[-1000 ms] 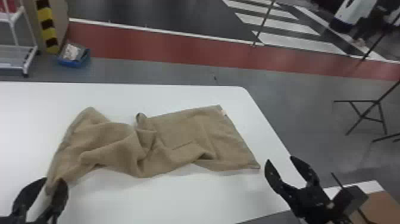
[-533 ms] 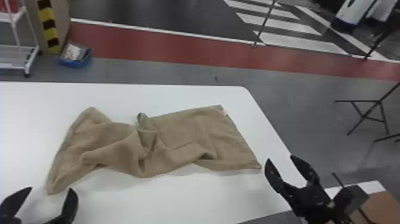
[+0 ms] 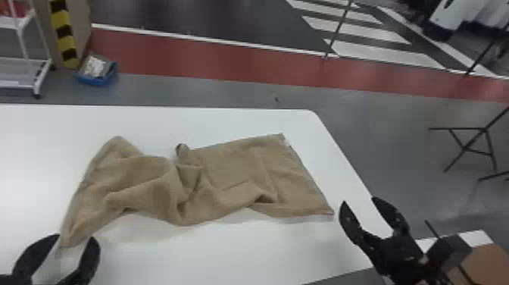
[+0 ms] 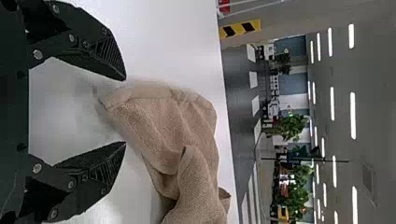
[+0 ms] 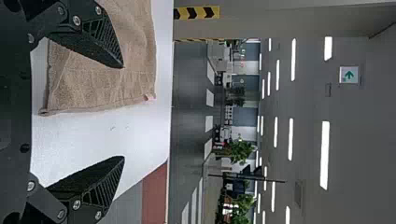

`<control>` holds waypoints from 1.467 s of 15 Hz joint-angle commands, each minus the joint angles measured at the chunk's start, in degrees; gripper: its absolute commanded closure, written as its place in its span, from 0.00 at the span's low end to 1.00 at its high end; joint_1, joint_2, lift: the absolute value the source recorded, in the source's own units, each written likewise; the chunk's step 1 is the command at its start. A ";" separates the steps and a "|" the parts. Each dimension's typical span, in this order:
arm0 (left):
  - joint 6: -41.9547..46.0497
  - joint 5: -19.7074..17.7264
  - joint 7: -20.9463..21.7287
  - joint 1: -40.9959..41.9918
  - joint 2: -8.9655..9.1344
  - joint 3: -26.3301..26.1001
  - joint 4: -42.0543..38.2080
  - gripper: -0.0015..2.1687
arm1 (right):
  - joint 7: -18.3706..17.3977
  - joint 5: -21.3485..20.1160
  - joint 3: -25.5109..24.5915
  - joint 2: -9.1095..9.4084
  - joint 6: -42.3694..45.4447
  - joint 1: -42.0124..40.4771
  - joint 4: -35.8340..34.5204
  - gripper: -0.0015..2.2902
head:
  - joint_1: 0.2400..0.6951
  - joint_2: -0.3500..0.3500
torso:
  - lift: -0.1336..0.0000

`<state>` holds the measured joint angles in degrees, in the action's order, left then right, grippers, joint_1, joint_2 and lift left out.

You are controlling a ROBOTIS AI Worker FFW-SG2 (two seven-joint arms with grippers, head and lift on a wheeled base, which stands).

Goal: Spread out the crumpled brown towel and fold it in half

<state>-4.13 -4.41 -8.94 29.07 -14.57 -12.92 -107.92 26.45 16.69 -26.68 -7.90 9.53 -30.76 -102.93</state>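
My left gripper [image 3: 75, 242] stands open in the head view at the near left, its fingertips on either side of the towel's near left corner. My right gripper [image 3: 358, 201] is parked open beside the near right corner, by the table's right edge. The brown towel [image 3: 234, 170] lies stretched sideways, bunched in folds at its left and middle, flatter at its right. In the left wrist view the left gripper [image 4: 125, 111] has the towel [image 4: 163, 121] just past its tips. In the right wrist view the right gripper [image 5: 123, 112] has the towel [image 5: 102, 84] near one finger.
The white table [image 3: 227, 254] has its right edge sloping past the right gripper. A brown box-like surface [image 3: 484, 265] is at the near right. On the floor beyond stand a white cart [image 3: 22, 72] and a blue bin [image 3: 97, 77].
My left gripper first drew back from the towel's near left corner with its fingers spreading, then came forward around that corner. The right gripper kept still, and the towel has hardly changed.
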 commanded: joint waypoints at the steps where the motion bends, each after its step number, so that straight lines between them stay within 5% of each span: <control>1: -0.76 0.10 0.42 0.29 -0.02 0.09 -0.44 0.30 | 0.01 0.01 -0.04 0.08 0.00 0.00 0.09 0.09 | 1.00 0.01 | 0.07; 3: 0.47 0.02 0.24 0.73 -0.02 0.26 -0.97 0.49 | 0.01 0.18 -0.04 0.08 0.00 0.00 0.09 0.09 | 1.00 0.01 | 0.07; 6: 0.65 0.02 -0.02 1.08 -0.02 0.62 -1.59 0.50 | 0.01 0.18 0.05 0.08 0.00 0.00 0.18 0.09 | 1.00 0.01 | 0.07; 8: 0.65 -0.16 -0.29 1.17 0.07 0.70 -1.59 0.64 | 0.01 0.18 -0.04 0.08 0.18 0.00 0.18 0.09 | 1.00 0.02 | 0.07; 22: 2.23 0.02 -1.17 1.34 0.25 0.44 -1.41 0.64 | -0.61 -5.88 0.31 -0.36 -9.84 7.73 7.30 0.12 | 1.00 0.00 | 0.07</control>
<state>-1.76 -4.51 -10.06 30.30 -14.39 -12.34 -109.22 25.84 11.50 -26.79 -8.27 0.55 -23.70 -95.84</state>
